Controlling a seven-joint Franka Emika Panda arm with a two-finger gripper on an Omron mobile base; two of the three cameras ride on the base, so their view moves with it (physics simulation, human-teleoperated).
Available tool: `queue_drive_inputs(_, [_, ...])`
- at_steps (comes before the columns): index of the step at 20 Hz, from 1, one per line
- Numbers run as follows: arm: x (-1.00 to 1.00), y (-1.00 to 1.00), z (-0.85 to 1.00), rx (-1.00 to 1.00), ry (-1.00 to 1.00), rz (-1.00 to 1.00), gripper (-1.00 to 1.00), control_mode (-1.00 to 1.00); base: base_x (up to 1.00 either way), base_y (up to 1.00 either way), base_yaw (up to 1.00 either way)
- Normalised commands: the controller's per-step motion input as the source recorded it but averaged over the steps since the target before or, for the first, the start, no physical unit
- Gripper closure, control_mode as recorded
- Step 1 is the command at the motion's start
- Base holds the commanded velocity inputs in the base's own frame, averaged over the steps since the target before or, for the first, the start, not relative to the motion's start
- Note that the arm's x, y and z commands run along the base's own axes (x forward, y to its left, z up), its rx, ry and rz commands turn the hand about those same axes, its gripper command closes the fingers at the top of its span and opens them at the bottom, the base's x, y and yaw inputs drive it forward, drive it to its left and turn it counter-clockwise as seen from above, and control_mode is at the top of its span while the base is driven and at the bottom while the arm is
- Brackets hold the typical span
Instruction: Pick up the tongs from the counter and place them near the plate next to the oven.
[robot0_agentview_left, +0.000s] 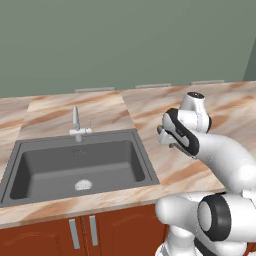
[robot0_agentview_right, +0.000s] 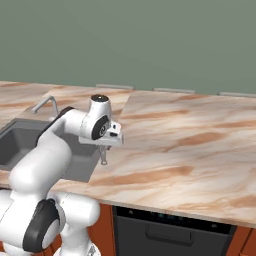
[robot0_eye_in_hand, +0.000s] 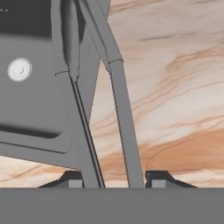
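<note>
Gripping tongs between dark fingertips, gripper pinched both arms together, held above counter just beside sink rim. We judged risks: slim arms could slip or swivel in narrow pinch during swing toward oven; long end could snag sink edge or tap. Tongs' long axis ran away from hand, arms diverging outward over sink edge; joined end we could not tell.

The counter lies bare and open to the arm's right. To its left sit the sink and upright tap
</note>
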Motion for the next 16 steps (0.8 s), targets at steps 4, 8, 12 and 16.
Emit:
queue_drive_inputs(4, [-0.06,0.00,0.05,0.00,0.08,0.00,1.00,-1.00,0.00,0.00,0.00])
queue_drive_inputs(8, [0.00,0.00,0.00,0.00,0.00,0.00,1.00,1.00,-0.12,-0.01,0.00])
queue_drive_inputs(12, [0.00,0.00,0.00,0.00,0.00,0.00,1.00,1.00,-0.47,0.00,-0.07])
queue_drive_inputs(16, [0.00,0.00,0.00,0.00,0.00,0.00,1.00,1.00,-0.35,0.04,-0.50])
